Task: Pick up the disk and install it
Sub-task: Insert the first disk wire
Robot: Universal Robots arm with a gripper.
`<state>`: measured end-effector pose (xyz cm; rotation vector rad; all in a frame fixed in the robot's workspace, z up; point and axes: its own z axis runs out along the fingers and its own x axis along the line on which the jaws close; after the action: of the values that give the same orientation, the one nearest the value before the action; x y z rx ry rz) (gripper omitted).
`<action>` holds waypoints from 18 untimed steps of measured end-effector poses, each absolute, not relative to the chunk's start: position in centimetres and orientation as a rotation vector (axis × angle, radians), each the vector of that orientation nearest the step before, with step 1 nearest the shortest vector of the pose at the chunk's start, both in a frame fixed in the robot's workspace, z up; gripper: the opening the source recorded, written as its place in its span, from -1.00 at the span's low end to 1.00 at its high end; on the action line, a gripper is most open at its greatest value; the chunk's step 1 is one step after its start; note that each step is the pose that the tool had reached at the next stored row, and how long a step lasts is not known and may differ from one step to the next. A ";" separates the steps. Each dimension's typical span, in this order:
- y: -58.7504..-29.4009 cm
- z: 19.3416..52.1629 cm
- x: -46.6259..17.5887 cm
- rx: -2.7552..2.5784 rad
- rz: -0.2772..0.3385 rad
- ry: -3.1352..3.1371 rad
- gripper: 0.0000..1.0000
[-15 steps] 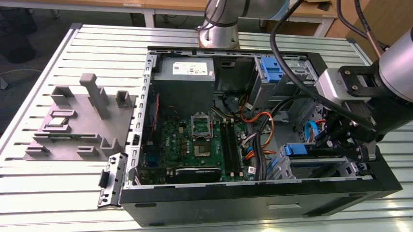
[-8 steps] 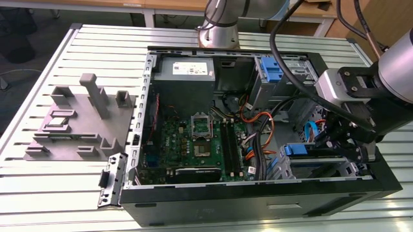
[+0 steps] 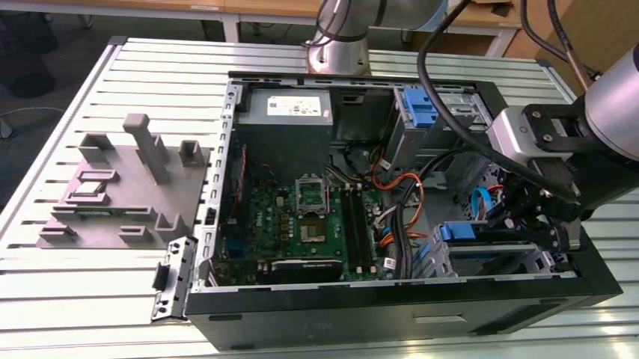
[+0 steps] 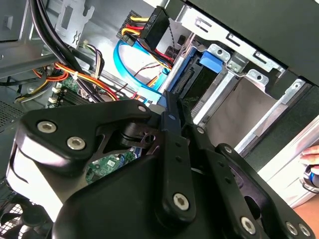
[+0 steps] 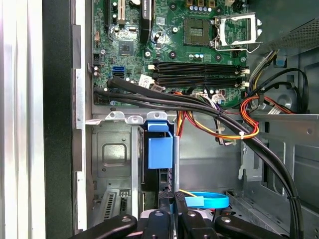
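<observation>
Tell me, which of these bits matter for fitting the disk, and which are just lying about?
In the job: disk, gripper, drive cage.
Just lying about: grey fixture on the table, power supply, motherboard, cables.

Slatted metal table [image 3: 60,314], wooden desks [image 3: 269,7] behind

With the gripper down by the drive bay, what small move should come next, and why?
Likely a short, gentle push deeper: the disk stands in the drive cage slot, its blue carrier end facing away from the gripper close by, and full seating can't be confirmed.
</observation>
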<state>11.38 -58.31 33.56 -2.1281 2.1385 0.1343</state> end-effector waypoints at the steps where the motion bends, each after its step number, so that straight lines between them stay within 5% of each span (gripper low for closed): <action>1: -58.3 33.6 11.4 -2.128 0.134 2.139 -0.69; 18: -58.5 33.6 11.4 -2.128 0.135 2.138 -0.69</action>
<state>11.38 -58.48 33.62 -2.1276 2.1381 0.1351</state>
